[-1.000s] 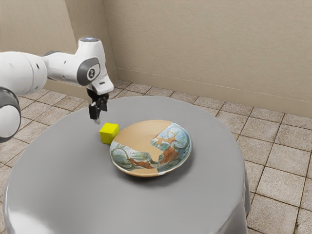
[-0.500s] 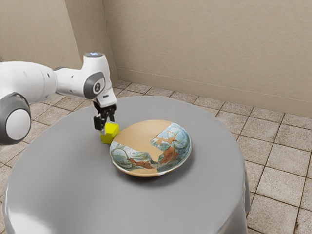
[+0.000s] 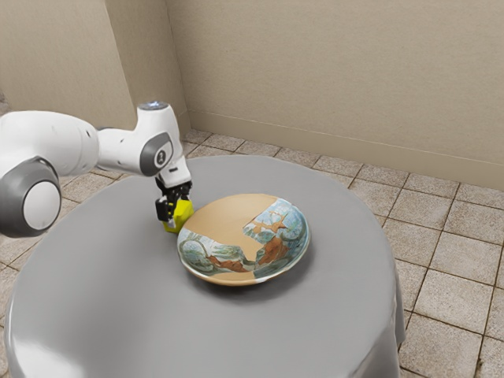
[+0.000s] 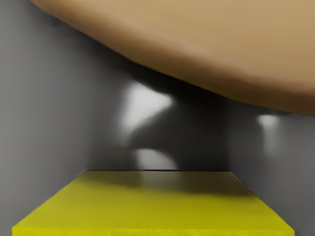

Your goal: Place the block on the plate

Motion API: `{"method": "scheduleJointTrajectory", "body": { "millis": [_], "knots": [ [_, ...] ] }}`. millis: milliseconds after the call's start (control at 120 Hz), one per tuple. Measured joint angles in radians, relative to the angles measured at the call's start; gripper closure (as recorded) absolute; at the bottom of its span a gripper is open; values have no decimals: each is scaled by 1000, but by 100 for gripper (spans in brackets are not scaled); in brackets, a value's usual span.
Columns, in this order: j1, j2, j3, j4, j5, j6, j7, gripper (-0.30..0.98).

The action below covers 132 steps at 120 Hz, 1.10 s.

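Block (image 3: 182, 214) is reached by the gripper (image 3: 176, 213) beside the plate (image 3: 228, 216); lifting and placing are left, and whether the jaws are clamped cannot be told.

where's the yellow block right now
In the exterior view, the yellow block is on the gray table at the gripper, right beside the plate, toward the exterior view's left.

The arm (image 3: 61, 143) reaches out, jaws parted and pointing down.
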Motion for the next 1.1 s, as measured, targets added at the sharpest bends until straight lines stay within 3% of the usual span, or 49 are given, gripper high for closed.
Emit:
{"method": "scheduleJointTrajectory", "body": {
  "millis": [67, 175, 250, 500, 783, 1100],
  "knots": [
    [1, 3, 0, 0, -1, 6, 3, 2],
    [0, 3, 0, 0, -2, 13, 7, 25],
    [0, 2, 0, 0, -2, 18, 10, 30],
    [-1, -36, 0, -9, 1, 25, 17, 27],
    [-10, -200, 0, -106, 0, 16, 21, 27],
    [-126, -379, 0, -283, -9, 12, 21, 27]
  ]
}}
